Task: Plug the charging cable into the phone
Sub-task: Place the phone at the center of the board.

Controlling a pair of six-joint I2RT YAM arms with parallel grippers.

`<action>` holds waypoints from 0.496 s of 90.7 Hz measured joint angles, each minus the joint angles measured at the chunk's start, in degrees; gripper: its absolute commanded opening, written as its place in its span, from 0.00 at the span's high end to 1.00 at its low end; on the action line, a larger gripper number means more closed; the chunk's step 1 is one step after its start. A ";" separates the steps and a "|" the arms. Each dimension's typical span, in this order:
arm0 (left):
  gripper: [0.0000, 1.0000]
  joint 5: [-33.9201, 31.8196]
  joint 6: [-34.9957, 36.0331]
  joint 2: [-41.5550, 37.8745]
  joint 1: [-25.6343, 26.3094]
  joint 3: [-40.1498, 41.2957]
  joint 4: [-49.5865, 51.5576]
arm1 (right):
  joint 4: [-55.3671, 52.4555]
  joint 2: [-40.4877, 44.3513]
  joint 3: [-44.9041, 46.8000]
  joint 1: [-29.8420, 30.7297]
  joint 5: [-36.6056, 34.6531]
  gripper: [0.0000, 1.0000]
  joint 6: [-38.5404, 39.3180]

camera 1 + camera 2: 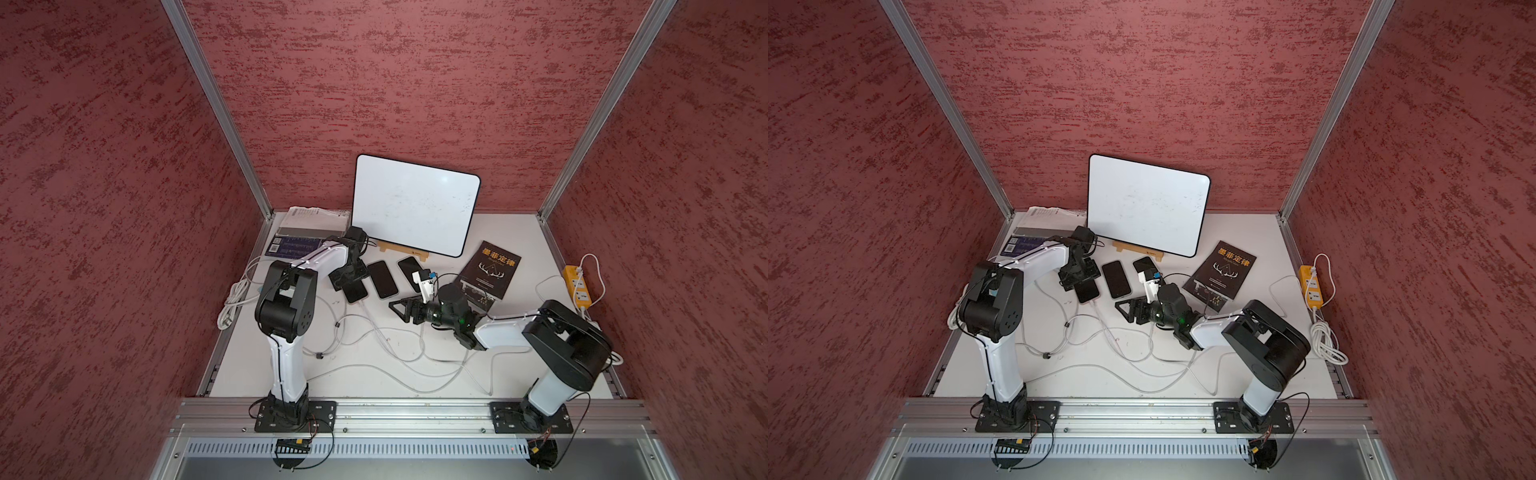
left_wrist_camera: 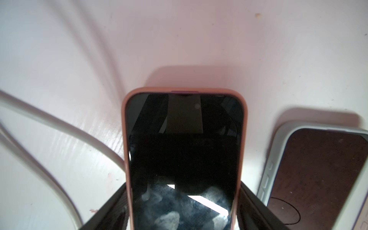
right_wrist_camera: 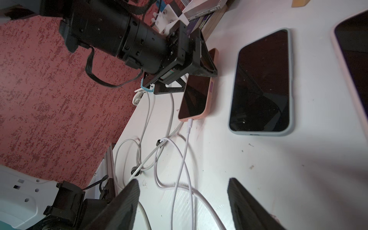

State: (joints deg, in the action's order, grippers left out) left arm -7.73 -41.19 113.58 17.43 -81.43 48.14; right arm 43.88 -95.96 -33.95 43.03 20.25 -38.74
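three phones are laid side by side on the white surface (image 1: 536,249), screens up and dark. the phone (image 3: 196,95) in the pink case is the one nearest the left arm.

the left end effector (image 1: 349,279) is lowered over the half of the phone farther from the arm bases. its fingers (image 2: 111,209) are set one on each long side of the case. in the left wrist view they appear to press against the case, so the phone is taken as clamped, though the contact line is dim there.

the white cable (image 3: 187,139) is joined to the phone: its plug (image 3: 190,121) is seated in the port on the short edge nearer the arm bases. from there the cable is trailed in loose loops across the surface, among other white cords (image 1: 353,370).

the right end effector (image 3: 185,199) is held low over the surface, near the plugged end but apart from it. its fingers (image 3: 127,199) are spread wide, and nothing is gripped between them; only cords are seen lying below.

a grey-cased phone (image 3: 262,83) is laid just beside the pink one, not touching it. a third phone (image 1: 407,264) beyond it is partly covered by the right wrist in both top views.

a whiteboard (image 1: 415,203) is propped at the back wall, a dark book (image 1: 490,270) is laid flat to its right, and a yellow power strip (image 1: 575,286) is set at the right edge.
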 measured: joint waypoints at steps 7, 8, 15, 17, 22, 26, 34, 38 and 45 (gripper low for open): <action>0.02 -1.60 -0.13 -0.02 0.00 0.00 2.16 | 0.00 0.79 0.63 0.00 -0.07 0.26 0.15; 0.01 -1.97 -0.66 -0.04 -0.02 0.00 2.45 | 0.00 0.90 0.72 0.00 -0.09 0.26 0.20; 0.00 -3.89 -1.29 -0.46 0.00 -0.24 4.96 | 0.02 1.29 1.03 0.00 -0.13 0.25 0.22; 0.00 -4.59 -1.51 -0.63 0.00 -0.50 5.88 | 0.02 1.31 1.03 0.00 -0.13 0.25 0.22; 0.00 -6.25 -2.03 -1.36 0.07 -1.38 7.82 | 0.00 1.31 1.03 0.00 -0.15 0.25 0.22; 0.00 -7.34 -2.36 -2.32 0.13 -2.21 9.05 | 0.02 1.31 1.05 0.00 -0.15 0.25 0.22; 0.00 -8.33 -2.97 -5.11 0.59 -3.89 10.43 | 0.02 1.38 1.27 0.00 -0.52 0.23 0.24; 0.00 -8.44 -3.13 -6.14 1.09 -4.94 10.78 | -0.04 1.64 1.64 0.00 -1.14 0.21 0.26; 0.00 -8.11 -3.17 -6.73 2.86 -7.93 10.97 | -0.72 2.99 2.73 0.00 -3.10 0.15 0.55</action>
State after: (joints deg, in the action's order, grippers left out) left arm -15.84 -44.36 106.85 20.29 -89.36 59.11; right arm 43.16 -92.97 -31.22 43.03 17.15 -38.20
